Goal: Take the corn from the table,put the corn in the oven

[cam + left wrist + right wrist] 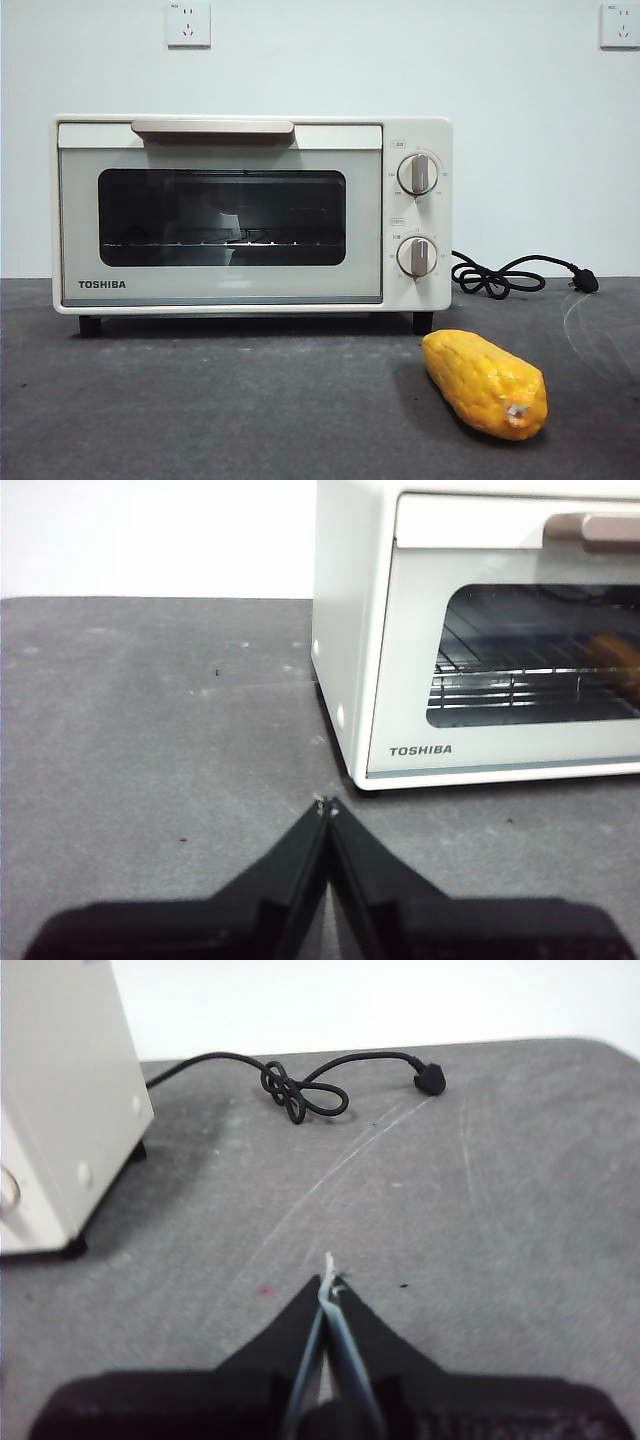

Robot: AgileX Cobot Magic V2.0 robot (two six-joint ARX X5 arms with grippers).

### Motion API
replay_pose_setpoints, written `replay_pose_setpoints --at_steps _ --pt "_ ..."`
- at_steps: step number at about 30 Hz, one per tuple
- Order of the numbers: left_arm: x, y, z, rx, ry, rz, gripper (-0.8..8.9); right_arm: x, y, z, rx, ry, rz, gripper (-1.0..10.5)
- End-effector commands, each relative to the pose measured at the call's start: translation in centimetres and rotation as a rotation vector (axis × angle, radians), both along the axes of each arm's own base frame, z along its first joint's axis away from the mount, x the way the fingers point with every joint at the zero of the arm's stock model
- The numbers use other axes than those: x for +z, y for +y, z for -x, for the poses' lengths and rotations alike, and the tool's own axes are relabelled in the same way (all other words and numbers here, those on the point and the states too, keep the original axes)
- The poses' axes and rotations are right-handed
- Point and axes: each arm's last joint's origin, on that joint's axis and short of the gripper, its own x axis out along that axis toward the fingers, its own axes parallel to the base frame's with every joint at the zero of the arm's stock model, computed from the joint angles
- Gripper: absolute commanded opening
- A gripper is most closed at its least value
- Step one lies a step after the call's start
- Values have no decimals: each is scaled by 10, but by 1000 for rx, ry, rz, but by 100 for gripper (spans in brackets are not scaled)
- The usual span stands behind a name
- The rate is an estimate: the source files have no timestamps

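The yellow-orange corn (487,383) lies on the dark grey table (220,410), in front of the oven's right end, its pale stub end toward the camera. The cream TOSHIBA oven (250,215) stands behind it with its glass door closed; it also shows in the left wrist view (480,640) and as a side wall (60,1100) in the right wrist view. My left gripper (326,805) is shut, low over the table off the oven's front left corner. My right gripper (328,1282) is shut over bare table to the oven's right. Neither wrist view shows the corn.
The oven's black cord (505,275) with its plug (432,1080) lies coiled on the table to the oven's right. Two wall sockets (188,24) sit on the white wall behind. Pale scuff lines (340,1170) mark the table.
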Motion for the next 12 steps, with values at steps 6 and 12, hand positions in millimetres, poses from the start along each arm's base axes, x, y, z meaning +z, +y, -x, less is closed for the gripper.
replay_pose_setpoints --at_steps 6,12 --pt "-2 0 0 28 14 200 -1 -2 0 0 -61 1 -331 2" --pt "4 -5 1 -134 23 324 -1 1 1 0 -39 -4 -377 2"
